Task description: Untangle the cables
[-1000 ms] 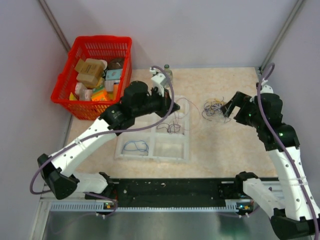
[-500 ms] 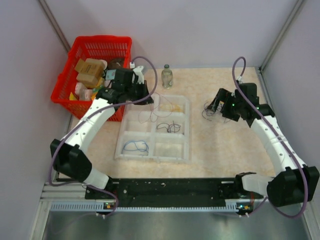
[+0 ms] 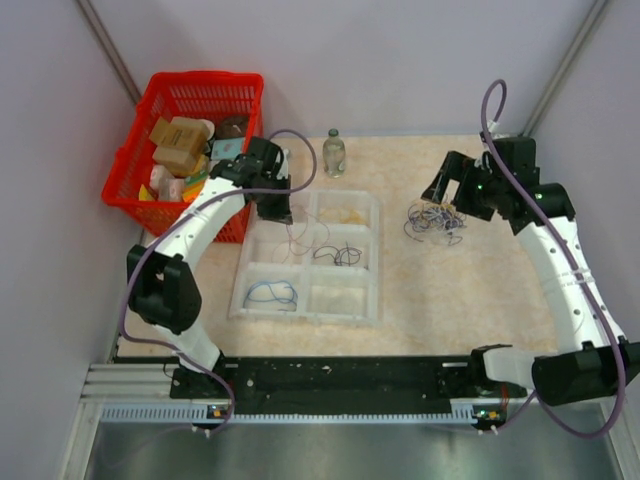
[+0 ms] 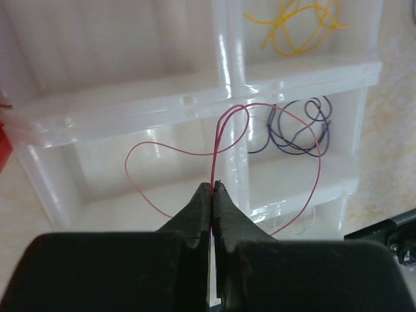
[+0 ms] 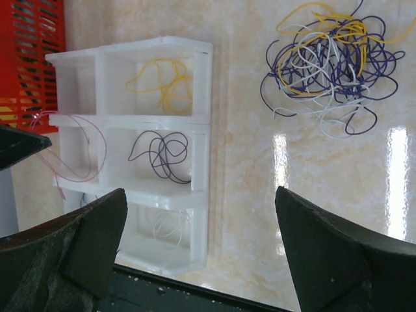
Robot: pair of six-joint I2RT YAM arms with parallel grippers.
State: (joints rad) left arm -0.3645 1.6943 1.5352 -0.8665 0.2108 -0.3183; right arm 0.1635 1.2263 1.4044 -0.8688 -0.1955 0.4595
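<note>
The tangled cables lie in a bunch of purple, white and yellow loops on the table, right of the white divided tray. My left gripper is shut on a single pink wire, which hangs in loops over the tray's left compartments. My right gripper stands open and empty, above the table just behind the bunch. Tray compartments hold a yellow wire, a purple wire, a blue wire and a white wire.
A red basket filled with boxes stands at the back left, close to my left arm. A small glass bottle stands behind the tray. A black rail runs along the near edge.
My left arm has swung from the tray's middle to its back-left corner, carrying the pink wire. My right arm has moved slightly back at about the same height.
</note>
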